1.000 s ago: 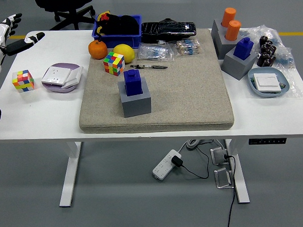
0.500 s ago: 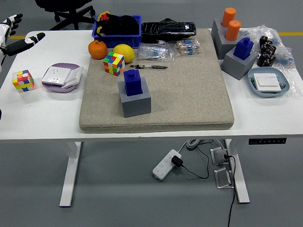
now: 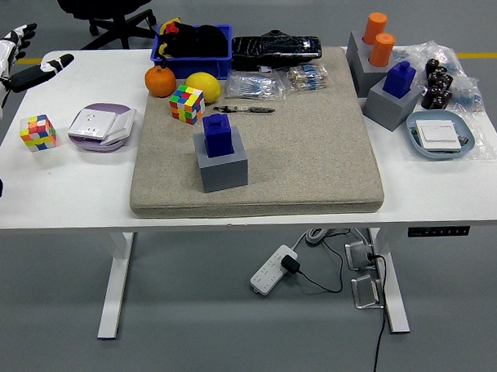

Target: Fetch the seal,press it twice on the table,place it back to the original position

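A dark blue seal [image 3: 218, 134] stands upright in a grey block holder [image 3: 222, 164] on the beige mat [image 3: 313, 151], left of the mat's middle. My left hand [image 3: 19, 59] hovers over the table's far left corner, fingers spread and holding nothing, well away from the seal. A second blue seal [image 3: 401, 76] sits in another grey holder [image 3: 390, 104] at the right. My right arm does not show.
A Rubik's cube [image 3: 187, 103], orange [image 3: 160, 80] and lemon [image 3: 203, 86] lie behind the seal. Another cube [image 3: 37, 132] and a purple tray [image 3: 102, 126] sit left of the mat. A blue bin [image 3: 191, 45], black case [image 3: 275, 48], orange cylinders [image 3: 379, 38] and blue dish [image 3: 440, 136] ring the back and right.
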